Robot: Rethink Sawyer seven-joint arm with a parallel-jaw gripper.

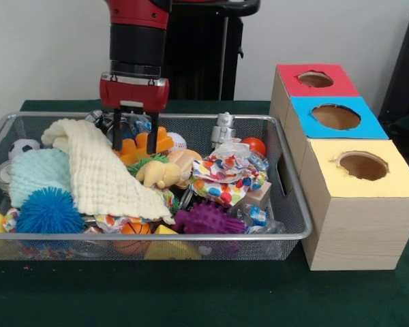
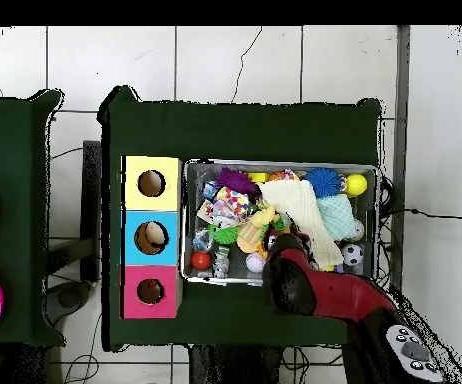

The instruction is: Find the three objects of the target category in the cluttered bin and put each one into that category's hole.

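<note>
The bin (image 1: 286, 204) is silver wire mesh with a smooth metal rim. A cream cloth (image 1: 102, 174) looks soft and crinkled, matt. The purple ball (image 1: 208, 219) is spiky rubber. The boxes (image 1: 358, 225) are pale, grainy wood with matt coloured tops.

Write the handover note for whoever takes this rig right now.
Gripper: open, empty, lowered into the back of the bin, fingers at the orange toy.
Tan toy: mid-bin, beside the cream cloth, in the open.
Other animal toys: not identifiable in the clutter.
Red box hole: at the far end of the box row; its inside is too dark to tell what it holds.
Done: nothing confirmed.
Left: grasp the tan toy, drop it in the red box hole, then find the others.
</note>
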